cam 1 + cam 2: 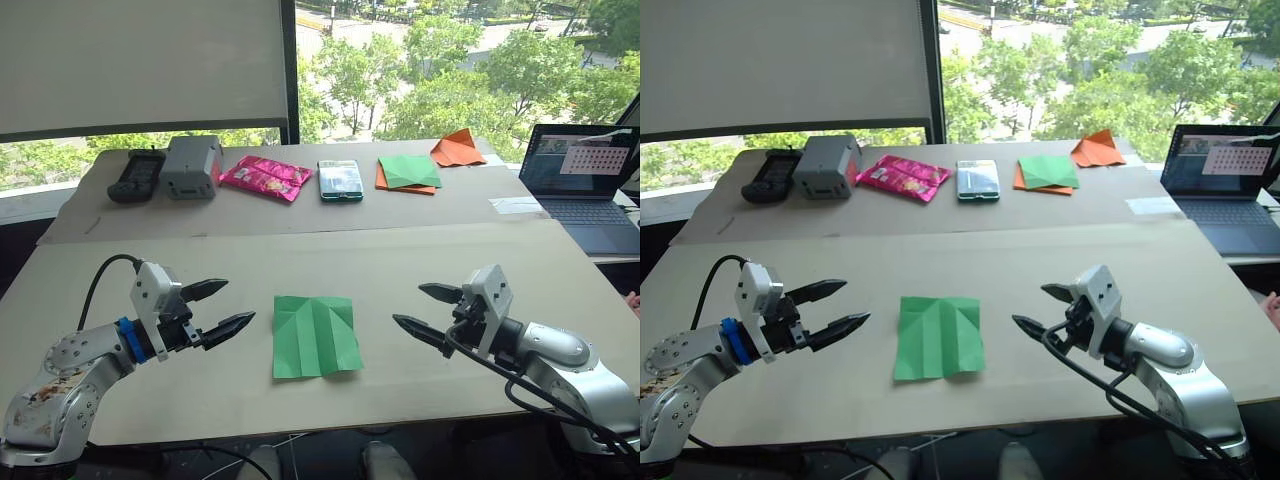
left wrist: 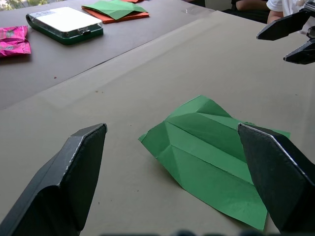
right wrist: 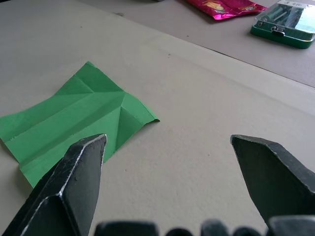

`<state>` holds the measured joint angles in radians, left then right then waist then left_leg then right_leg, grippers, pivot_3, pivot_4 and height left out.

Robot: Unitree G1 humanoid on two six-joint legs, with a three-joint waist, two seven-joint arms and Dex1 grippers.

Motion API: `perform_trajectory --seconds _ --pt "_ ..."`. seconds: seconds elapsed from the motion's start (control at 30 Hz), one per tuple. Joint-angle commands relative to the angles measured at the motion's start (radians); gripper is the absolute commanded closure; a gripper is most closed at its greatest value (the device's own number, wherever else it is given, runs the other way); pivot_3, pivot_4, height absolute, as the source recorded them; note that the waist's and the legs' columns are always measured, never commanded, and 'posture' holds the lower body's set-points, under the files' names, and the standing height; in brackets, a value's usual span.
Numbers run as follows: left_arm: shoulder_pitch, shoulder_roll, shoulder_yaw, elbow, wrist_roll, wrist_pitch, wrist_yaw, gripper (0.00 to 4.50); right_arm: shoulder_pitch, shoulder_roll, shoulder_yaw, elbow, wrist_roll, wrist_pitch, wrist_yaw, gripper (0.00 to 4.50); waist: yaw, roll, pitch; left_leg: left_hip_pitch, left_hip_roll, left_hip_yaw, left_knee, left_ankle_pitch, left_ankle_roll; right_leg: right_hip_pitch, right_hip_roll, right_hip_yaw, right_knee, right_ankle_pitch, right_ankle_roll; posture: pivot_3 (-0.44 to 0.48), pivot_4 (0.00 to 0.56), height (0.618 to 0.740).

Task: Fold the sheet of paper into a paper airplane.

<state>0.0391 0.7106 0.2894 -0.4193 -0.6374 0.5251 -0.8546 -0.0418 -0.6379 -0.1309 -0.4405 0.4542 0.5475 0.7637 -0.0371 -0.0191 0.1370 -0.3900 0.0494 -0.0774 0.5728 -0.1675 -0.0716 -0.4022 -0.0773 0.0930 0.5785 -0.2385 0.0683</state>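
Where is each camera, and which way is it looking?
Left eye view: on the head, looking down at the table, both arms showing, left hand open.
Right eye view: beside it, same scene, right hand open.
Left wrist view: on the left wrist, looking between its fingers at the sheet of paper.
Right wrist view: on the right wrist, fingers framing the same sheet.
All share the green sheet.

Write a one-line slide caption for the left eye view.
Creased green sheet of paper lies flat on the table between the open left gripper and open right gripper, neither touching it.
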Motion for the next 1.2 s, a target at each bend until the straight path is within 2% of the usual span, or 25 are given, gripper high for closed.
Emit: perform_trajectory --seconds 0.03,0.27,0.4,0.53,0.63,0.73,0.9,1.2 --pt "-0.01 0.018 -0.004 -0.025 -0.006 0.001 -0.006 0.0 -0.006 -0.003 -0.006 -0.02 0.005 -0.029 0.001 0.05 0.0 0.0 0.0 0.0 0.0 0.0 0.0 0.0 0.0 0.0 0.0 0.0 0.0 0.0 0.0 0.0 0.15 0.732" --pt "-0.009 0.024 -0.044 0.005 -0.008 0.014 -0.044 0.0 -0.009 -0.005 0.005 -0.02 0.002 -0.019 -0.003 0.05 0.0 0.0 0.0 0.0 0.0 0.0 0.0 0.0 0.0 0.0 0.0 0.0 0.0 0.0 0.0 0.0 0.15 0.732" --pt "-0.068 -0.013 -0.128 0.042 -0.011 -0.014 -0.109 1.2 -0.003 -0.003 0.01 -0.022 -0.001 -0.019 -0.01 0.0 0.005 0.001 0.0 0.0 0.0 0.0 0.0 0.0 0.0 0.001 0.0 0.0 0.0 0.0 0.0 0.0 0.15 0.732" --pt "-0.112 -0.031 -0.323 0.187 0.163 -0.156 -0.204 2.51 0.006 0.007 0.03 -0.034 -0.01 -0.019 -0.026 0.0 0.008 0.003 -0.002 0.0 -0.001 0.0 0.001 0.0 0.0 0.001 0.0 0.001 0.0 0.0 0.0 0.0 0.15 0.732" --pt "-0.16 -0.07 -0.403 0.303 0.265 -0.236 -0.192 3.54 0.009 0.008 0.036 -0.042 -0.011 -0.018 -0.036 0.0 0.008 0.003 -0.002 0.0 -0.001 0.0 0.001 0.0 0.001 0.001 0.001 0.001 0.001 0.0 0.0 0.0 0.15 0.732" --pt "-0.196 -0.111 -0.441 0.365 0.308 -0.279 -0.185 4.47 0.012 0.01 0.041 -0.049 -0.01 -0.014 -0.045 0.0 0.009 0.003 -0.003 0.0 -0.001 0.0 0.001 0.002 0.003 0.001 0.001 0.002 0.002 0.001 0.001 0.0 0.15 0.732" --pt "-0.248 -0.178 -0.481 0.42 0.351 -0.295 -0.166 4.47 0.021 0.003 0.052 -0.063 -0.004 -0.004 -0.049 0.0 0.019 0.003 -0.003 0.0 -0.001 0.0 0.002 0.004 0.006 0.002 0.001 0.002 0.002 0.001 0.001 0.0 0.15 0.732" --pt "-0.226 -0.151 -0.548 0.487 0.498 -0.31 -0.122 4.47 0.029 -0.019 0.082 -0.1 0.017 0.05 -0.036 0.0 0.019 0.003 -0.006 0.005 -0.001 0.0 0.002 0.003 0.005 0.009 0.001 0.002 0.003 0.001 0.002 0.0 0.15 0.732"
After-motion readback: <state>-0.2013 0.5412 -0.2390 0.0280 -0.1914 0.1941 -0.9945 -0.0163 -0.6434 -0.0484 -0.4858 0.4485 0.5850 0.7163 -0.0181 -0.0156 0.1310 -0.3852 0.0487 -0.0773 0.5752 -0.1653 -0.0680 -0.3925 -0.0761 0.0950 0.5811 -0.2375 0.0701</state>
